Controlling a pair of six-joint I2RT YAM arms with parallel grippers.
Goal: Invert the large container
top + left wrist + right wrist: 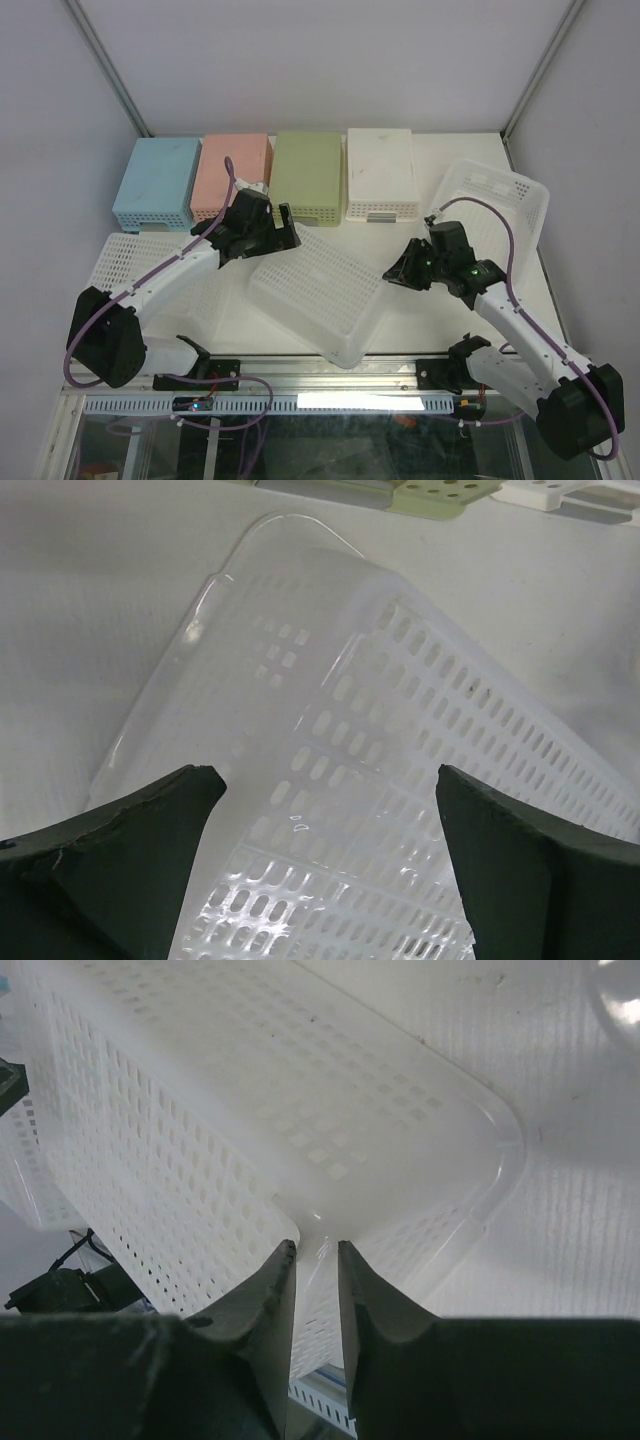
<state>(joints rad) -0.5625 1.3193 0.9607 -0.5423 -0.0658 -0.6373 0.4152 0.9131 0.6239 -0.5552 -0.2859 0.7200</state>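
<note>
The large container, a white perforated basket, lies in the middle of the surface, slanted, with its perforated base facing up toward the top camera. Its near corner reaches toward the front edge between the two arm bases.

The right pincer meets the container's right side. In the right wrist view the right pincer is nearly shut against a corner of the upturned base, with only a thin strip of white plastic showing between its fingers, and the basket stretches away from them.

The left pincer is at the container's far left end. In the left wrist view the left pincer is released, fingers spread wide, with the basket showing between them and not touched by either.
</note>
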